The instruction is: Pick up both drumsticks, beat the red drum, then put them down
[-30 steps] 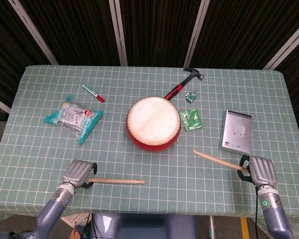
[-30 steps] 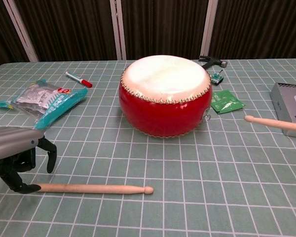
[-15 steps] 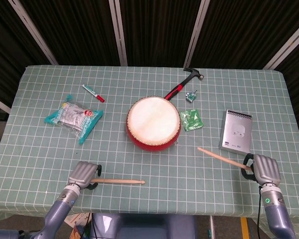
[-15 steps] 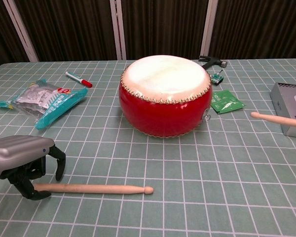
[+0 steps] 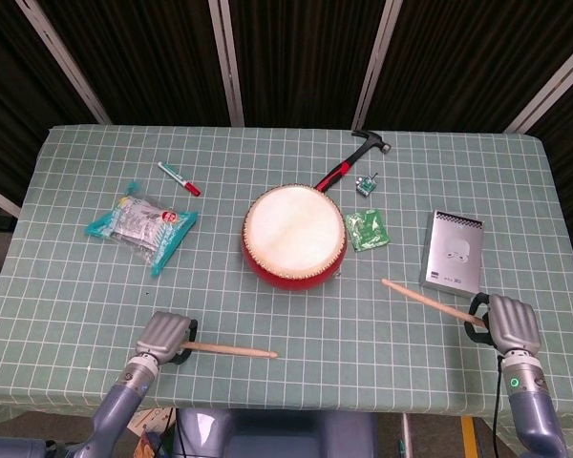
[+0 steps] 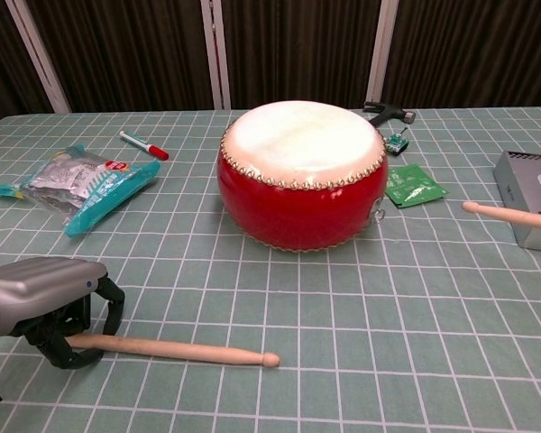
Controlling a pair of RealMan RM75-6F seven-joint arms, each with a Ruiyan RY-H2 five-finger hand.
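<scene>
Red drum point(image 5: 294, 238) set mid-bench, left drumstick point(image 6: 176, 349) gripped at its butt by left hand point(image 6: 45, 298) fingers, right drumstick point(image 5: 428, 300) held by right hand point(image 5: 511, 324), tip raised beside grey box point(image 5: 452, 252), snack packet point(image 5: 141, 225) lying sealed

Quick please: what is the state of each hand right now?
Left hand: fingers closed around the butt of the left drumstick, holding it.
Right hand: holding the butt end of the right drumstick.
</scene>
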